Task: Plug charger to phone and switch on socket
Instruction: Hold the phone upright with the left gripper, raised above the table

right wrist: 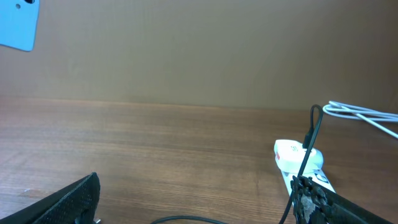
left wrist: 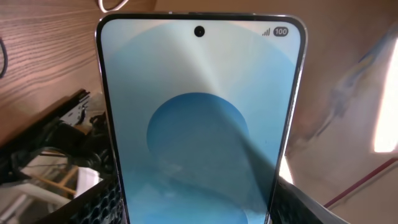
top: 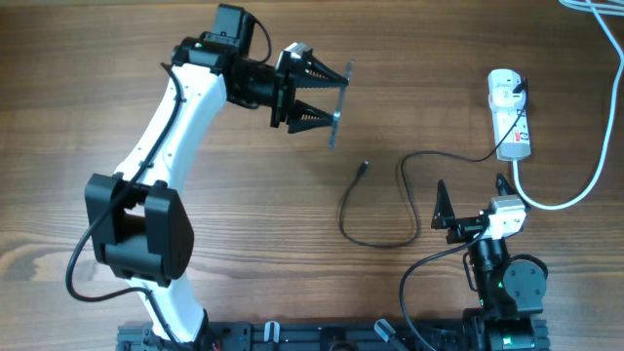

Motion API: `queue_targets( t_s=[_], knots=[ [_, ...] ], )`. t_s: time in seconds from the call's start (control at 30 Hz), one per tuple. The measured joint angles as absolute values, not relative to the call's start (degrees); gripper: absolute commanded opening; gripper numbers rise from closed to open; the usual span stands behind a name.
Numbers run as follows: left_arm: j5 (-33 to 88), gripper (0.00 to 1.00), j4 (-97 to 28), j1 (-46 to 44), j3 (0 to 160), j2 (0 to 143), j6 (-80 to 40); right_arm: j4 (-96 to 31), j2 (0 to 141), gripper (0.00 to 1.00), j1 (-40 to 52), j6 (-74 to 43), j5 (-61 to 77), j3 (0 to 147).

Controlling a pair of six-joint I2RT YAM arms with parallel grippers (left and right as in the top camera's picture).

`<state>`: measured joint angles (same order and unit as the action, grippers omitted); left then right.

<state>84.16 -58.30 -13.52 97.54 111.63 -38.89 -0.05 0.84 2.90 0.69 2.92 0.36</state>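
My left gripper (top: pixel 334 93) is shut on the phone (top: pixel 340 97) and holds it edge-on above the table's back middle. In the left wrist view the phone's blue screen (left wrist: pixel 199 124) fills the frame between the fingers (left wrist: pixel 199 214). The phone also shows in the right wrist view (right wrist: pixel 17 23) at the top left. The charger cable (top: pixel 375 241) loops on the table, its connector tip (top: pixel 364 168) lying free. Its plug (top: pixel 518 90) sits in the white socket (top: pixel 509 122). My right gripper (top: pixel 473 195) is open and empty near the loop, with the cable (right wrist: pixel 309 146) passing its right finger and the socket (right wrist: pixel 295 155) ahead.
A thick white cord (top: pixel 585 185) runs from the socket out to the right edge and the back right corner; it also shows in the right wrist view (right wrist: pixel 367 115). The arm bases and a black rail (top: pixel 322 336) line the front edge.
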Motion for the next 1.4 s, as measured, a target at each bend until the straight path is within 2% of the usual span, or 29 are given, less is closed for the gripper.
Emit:
queue_targets(
  t_s=[0.47,1.4],
  knots=[
    [84.55,0.66,-63.13,-7.14,97.54,111.63,-44.29,-0.05,0.84,1.0,2.9,0.69,2.92,0.36],
    [84.55,0.66,-63.66,-6.87,97.54,111.63,-46.7,-0.05,0.84,1.0,2.9,0.69,2.92,0.36]
  ],
)
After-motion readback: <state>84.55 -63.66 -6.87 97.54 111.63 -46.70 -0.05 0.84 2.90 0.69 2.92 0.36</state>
